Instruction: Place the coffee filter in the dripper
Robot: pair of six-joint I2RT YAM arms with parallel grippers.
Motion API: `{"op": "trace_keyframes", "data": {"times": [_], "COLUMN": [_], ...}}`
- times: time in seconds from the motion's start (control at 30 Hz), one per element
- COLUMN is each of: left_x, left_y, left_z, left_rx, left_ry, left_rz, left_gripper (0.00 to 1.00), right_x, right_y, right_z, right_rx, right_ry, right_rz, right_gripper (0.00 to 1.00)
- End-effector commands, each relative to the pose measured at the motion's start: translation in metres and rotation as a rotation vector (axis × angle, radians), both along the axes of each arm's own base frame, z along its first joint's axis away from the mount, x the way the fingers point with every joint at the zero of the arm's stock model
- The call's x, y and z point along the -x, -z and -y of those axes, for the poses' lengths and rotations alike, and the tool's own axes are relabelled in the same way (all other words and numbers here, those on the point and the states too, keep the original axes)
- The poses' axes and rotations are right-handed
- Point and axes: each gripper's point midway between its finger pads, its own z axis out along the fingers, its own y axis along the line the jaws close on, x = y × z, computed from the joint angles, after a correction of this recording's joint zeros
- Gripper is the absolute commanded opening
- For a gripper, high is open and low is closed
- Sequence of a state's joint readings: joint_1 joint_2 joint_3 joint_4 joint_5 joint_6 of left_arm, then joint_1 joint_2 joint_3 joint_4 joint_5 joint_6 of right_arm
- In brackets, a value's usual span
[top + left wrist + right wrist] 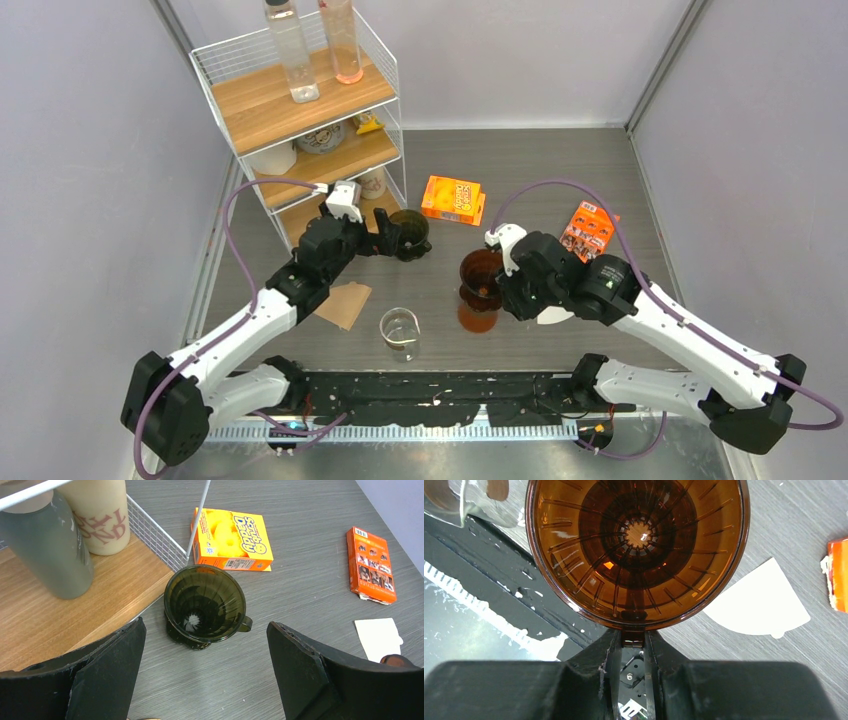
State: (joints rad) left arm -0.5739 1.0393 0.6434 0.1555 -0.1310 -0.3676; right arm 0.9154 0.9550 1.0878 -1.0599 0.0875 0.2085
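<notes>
1. Fingers [107, 670] of our left gripper [205, 630] stand spread wide. Just beyond and between their tips sits a dark smoky dripper [202, 605], cone-shaped, with ribbed inner walls and a small loop handle.
2. Our right gripper [631, 645] has its fingers [609, 655] pinched on the tab handle of an amber dripper [639, 545]. It fills the view right ahead of them, translucent and round-rimmed, with ribs running down to a hole at the bottom.
3. To the right of those fingers, just beside the amber rim, the white paper filter [756, 600] lies flat on the grey wood-grain table [784, 520]. It is fan-shaped with a little tab.
4. The top view shows us a brown paper filter [345, 303] beside our left forearm and a clear glass beaker [400, 330] between the arms.
5. The left wrist view shows what lies left of the spread fingers: a wooden shelf board [60, 615] inside a white wire frame [155, 537]. The board carries a matte grey-green tumbler [47, 550] and a cream cup [100, 515] with red lettering.
6. Beyond the left fingers lies a glossy yellow-orange carton [231, 539], and farther right a flat orange box [371, 565].
</notes>
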Motion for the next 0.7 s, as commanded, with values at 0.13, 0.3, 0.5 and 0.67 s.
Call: {"op": "trace_keyframes", "data": {"times": [0.13, 0.3, 0.5, 0.67], "left_x": [-0.0049, -0.0049, -0.0049, -0.0049], "left_y": [-0.0263, -0.0254, -0.0258, -0.025], "left_z": [0.0027, 0.0029, 0.0024, 0.0032], "left_rx": [0.05, 0.05, 0.048, 0.048], "left_ry": [-0.011, -0.011, -0.012, -0.009], "left_rz": [0.055, 0.052, 0.054, 0.052], "left_gripper": [0.99, 0.99, 0.99, 0.99], "right_x": [0.0009, 0.0004, 0.0017, 0.0007], "right_y": [0.001, 0.0013, 0.0033, 0.0022], "right_z": [-0.0025, -0.0016, -0.0005, 0.0004], "right_rx": [-0.023, -0.023, -0.017, -0.017], "right_ry": [0.008, 0.01, 0.014, 0.023], "right_rz": [0.014, 0.02, 0.011, 0.016], "right_gripper": [0.08, 0.12, 0.23, 0.38]}}
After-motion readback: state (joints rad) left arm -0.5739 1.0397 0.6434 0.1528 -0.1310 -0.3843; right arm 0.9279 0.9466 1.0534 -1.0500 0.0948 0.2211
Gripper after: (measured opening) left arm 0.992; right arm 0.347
